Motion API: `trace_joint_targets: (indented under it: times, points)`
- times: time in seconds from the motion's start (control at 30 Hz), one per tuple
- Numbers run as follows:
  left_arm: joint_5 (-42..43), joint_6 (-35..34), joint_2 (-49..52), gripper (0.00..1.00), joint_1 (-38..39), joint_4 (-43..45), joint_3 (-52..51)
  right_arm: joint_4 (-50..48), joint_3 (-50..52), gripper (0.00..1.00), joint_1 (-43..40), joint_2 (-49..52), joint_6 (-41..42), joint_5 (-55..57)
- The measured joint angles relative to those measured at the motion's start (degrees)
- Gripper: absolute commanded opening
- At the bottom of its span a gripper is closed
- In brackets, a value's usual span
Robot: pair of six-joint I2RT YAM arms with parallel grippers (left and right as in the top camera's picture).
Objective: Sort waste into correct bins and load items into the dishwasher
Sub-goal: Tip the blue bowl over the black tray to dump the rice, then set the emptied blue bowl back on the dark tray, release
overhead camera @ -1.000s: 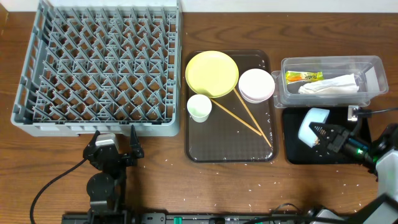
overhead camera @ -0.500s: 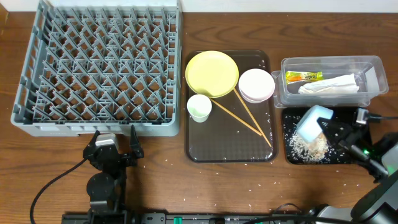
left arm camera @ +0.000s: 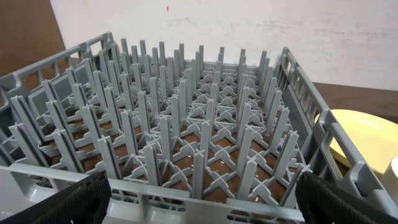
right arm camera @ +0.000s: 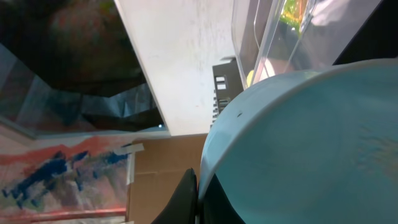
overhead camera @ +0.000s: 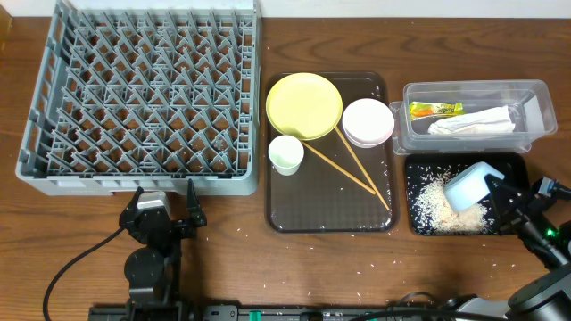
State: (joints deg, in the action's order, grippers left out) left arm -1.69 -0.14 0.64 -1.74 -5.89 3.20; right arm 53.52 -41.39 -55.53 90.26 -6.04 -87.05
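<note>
Rice [overhead camera: 437,203] has dropped into the black bin [overhead camera: 413,192] from the tilted light-blue bowl [overhead camera: 468,185] pinched by the right claw [overhead camera: 493,190]; the bowl appears ready for racking, left claw [overhead camera: 164,197] spread.

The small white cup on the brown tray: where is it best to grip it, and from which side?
Take the cup by its rim, probably from straight above, one finger inside and one outside. It stands upright, mouth up. Pinch the wall facing the bare tray: the yellow plate and the chopsticks crowd its far and right sides.
</note>
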Motion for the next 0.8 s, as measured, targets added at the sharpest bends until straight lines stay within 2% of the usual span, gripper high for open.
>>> trace_joint_targets:
  times: [0.67,0.8]
  points:
    - [0.0,0.0,0.0,0.96,0.0,0.0,0.0,-0.5,0.0,0.01,-1.6,0.0,-3.4,-0.4]
    - [0.0,0.0,0.0,0.95,0.0,0.0,0.0,5.4,0.0,0.01,-0.7,0.0,-7.6,0.7]
